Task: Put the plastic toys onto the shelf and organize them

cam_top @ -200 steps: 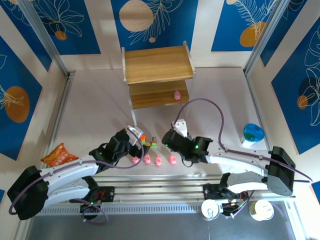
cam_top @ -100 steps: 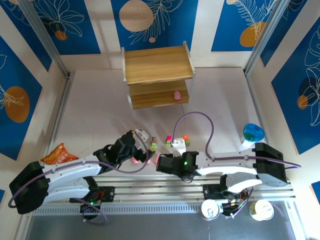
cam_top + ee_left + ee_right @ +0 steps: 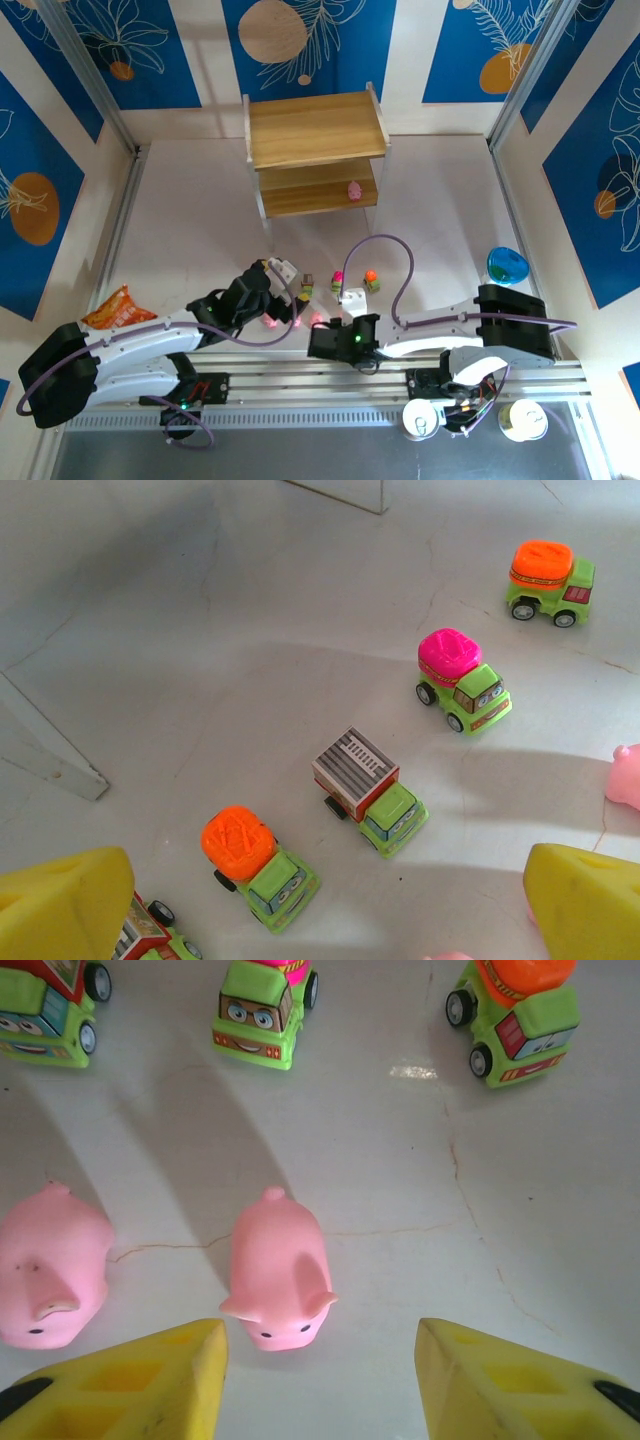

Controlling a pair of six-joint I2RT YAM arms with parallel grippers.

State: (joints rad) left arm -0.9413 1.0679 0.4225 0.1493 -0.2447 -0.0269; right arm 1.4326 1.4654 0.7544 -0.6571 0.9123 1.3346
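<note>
The shelf (image 3: 316, 131) stands at the back, with one pink pig (image 3: 354, 190) on its lower tier. Several green trucks lie in a loose row: grey-topped (image 3: 369, 789), orange-topped (image 3: 259, 866), pink-topped (image 3: 462, 678) and a far orange-topped one (image 3: 549, 580). My left gripper (image 3: 325, 885) (image 3: 283, 300) hovers open above the near orange-topped truck without touching it. My right gripper (image 3: 320, 1360) (image 3: 323, 333) is open low over the table. A pink pig (image 3: 278, 1272) lies just ahead of its left finger (image 3: 150, 1380), ungripped. A second pig (image 3: 52, 1272) lies further left.
An orange snack bag (image 3: 118, 308) lies at the near left and a blue cup (image 3: 507, 266) at the right. Three trucks (image 3: 262, 1002) stand beyond the pigs in the right wrist view. Metal rails run along the near edge.
My right arm has drawn back toward the near edge, uncovering the trucks, and now points at the pigs with its jaws slightly wider. My left gripper shifted a little right, still open.
</note>
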